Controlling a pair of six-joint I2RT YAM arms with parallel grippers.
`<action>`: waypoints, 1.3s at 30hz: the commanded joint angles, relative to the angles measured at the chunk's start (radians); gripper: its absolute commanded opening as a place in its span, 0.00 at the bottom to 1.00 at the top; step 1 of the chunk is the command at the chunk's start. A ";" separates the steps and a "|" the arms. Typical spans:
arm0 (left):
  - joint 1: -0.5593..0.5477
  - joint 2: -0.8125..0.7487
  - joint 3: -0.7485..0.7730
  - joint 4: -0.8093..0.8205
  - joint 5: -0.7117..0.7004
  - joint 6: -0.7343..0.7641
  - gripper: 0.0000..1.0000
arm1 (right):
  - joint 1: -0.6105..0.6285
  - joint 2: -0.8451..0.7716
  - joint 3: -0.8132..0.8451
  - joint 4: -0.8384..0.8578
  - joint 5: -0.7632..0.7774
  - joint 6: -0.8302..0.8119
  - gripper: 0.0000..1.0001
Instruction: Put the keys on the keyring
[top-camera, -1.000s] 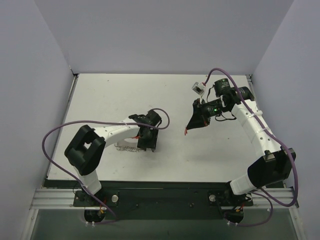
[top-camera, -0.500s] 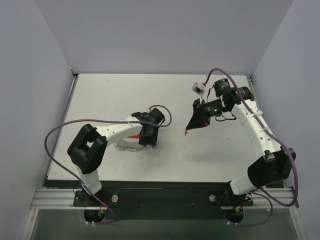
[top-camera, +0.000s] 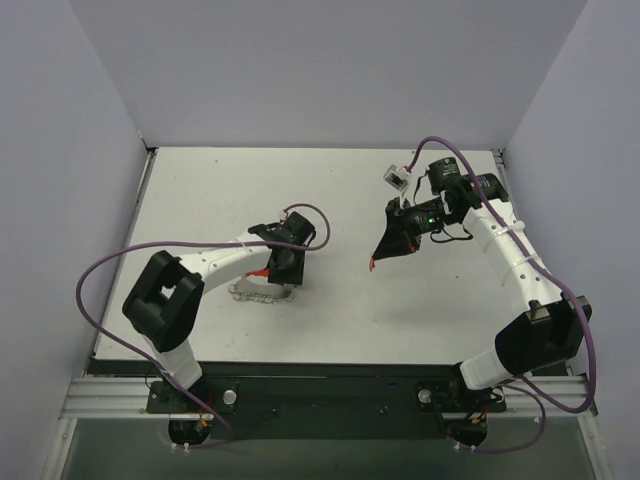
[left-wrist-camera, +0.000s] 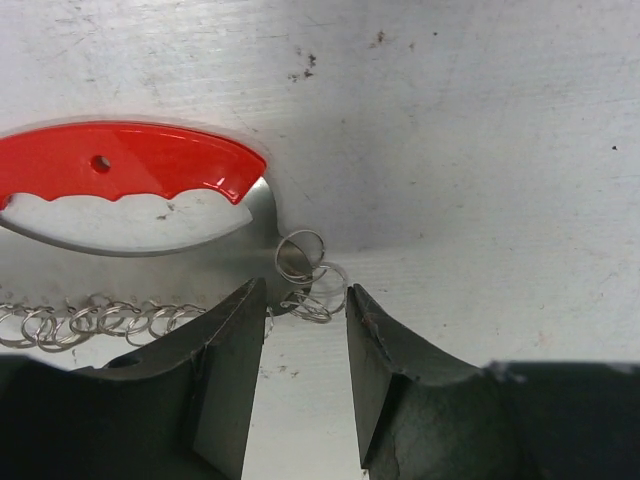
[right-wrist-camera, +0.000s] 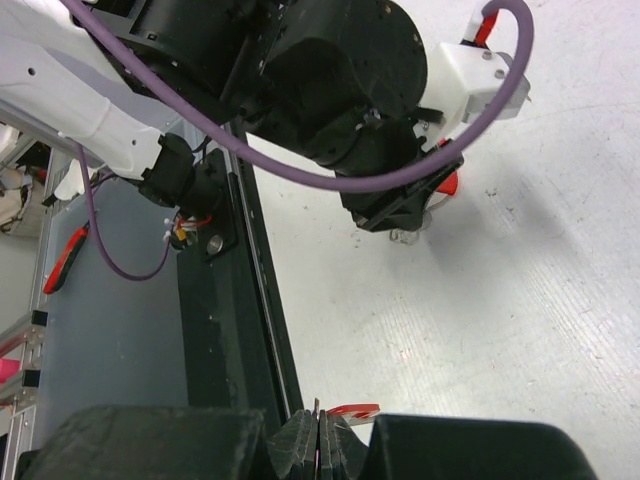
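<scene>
The keyring (left-wrist-camera: 120, 165) is a bright red curved band with a silver metal loop, lying flat on the table (left-wrist-camera: 480, 150). The keys (left-wrist-camera: 100, 322) trail below it as a lacy row of small silver links, ending in a little cluster (left-wrist-camera: 312, 290). My left gripper (left-wrist-camera: 303, 292) is open and low over the table, with that cluster just past its fingertips and nothing pinched. From above, the left gripper (top-camera: 283, 274) covers part of the keyring (top-camera: 262, 272) and the keys (top-camera: 255, 295). My right gripper (top-camera: 377, 258) hangs mid-table, shut on a thin red-ended piece (right-wrist-camera: 352, 409).
The black base rail (right-wrist-camera: 225, 300) runs along the table's near edge. Purple cables (top-camera: 110, 275) loop off both arms. Grey walls close the table in on the left, back and right. A white connector block (top-camera: 397, 177) sticks out near the right wrist.
My left gripper has shifted a little left and back over the keys and keyring, and its jaws have narrowed slightly. The right arm has not moved.
</scene>
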 joint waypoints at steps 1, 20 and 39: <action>0.054 -0.075 -0.070 0.133 0.081 0.009 0.48 | -0.001 0.021 -0.007 -0.037 -0.048 -0.033 0.00; 0.168 -0.077 -0.208 0.371 0.371 -0.040 0.29 | 0.000 0.027 -0.002 -0.048 -0.047 -0.042 0.00; 0.215 -0.124 -0.214 0.331 0.391 0.104 0.47 | -0.001 0.035 0.001 -0.054 -0.051 -0.046 0.00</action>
